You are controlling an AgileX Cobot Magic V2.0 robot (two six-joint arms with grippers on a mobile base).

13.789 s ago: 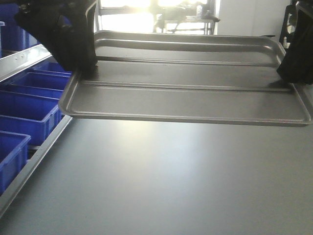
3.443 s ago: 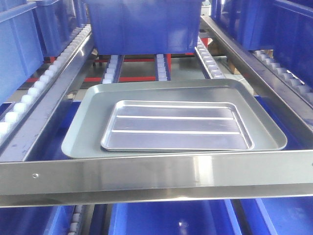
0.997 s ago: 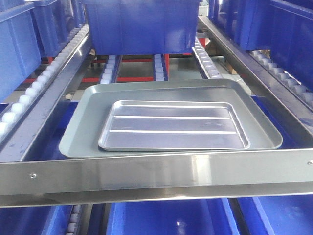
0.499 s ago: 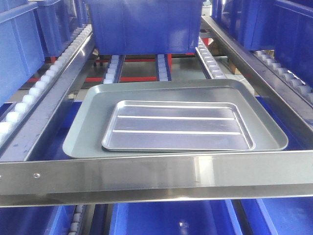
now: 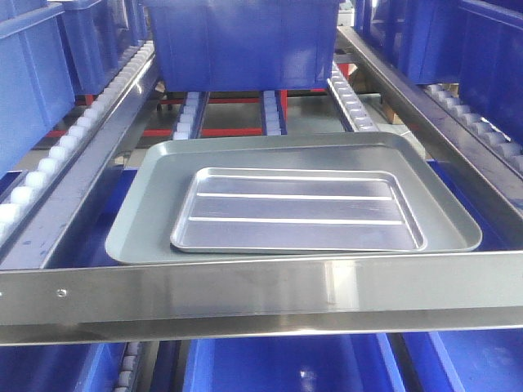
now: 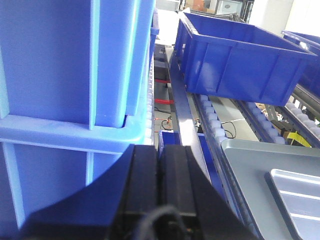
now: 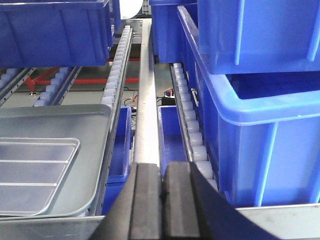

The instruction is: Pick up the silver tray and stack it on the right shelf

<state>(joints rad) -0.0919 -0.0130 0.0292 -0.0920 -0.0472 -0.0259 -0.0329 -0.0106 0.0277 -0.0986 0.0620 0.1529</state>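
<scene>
Front view: one silver tray [image 5: 298, 210] is seen nested inside one larger grey tray [image 5: 147, 220], behind the front bar [image 5: 261, 294] of the right shelf [image 5: 98, 114]; no gripper is visible. Left wrist view: the left gripper [image 6: 160, 185], fingers pressed together and empty, is held left of the tray. Right wrist view: the right gripper [image 7: 162, 200], likewise closed and empty, is held right of it.

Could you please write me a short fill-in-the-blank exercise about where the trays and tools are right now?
1. The silver tray lies inside a larger ____ tray.
2. The silver tray's floor has ____ long raised ribs.
3. Behind the trays on the right shelf stands a ____ bin.
4. The left tool and right tool are both ____ and hold nothing.

Missing words: grey; two; blue; shut
</scene>
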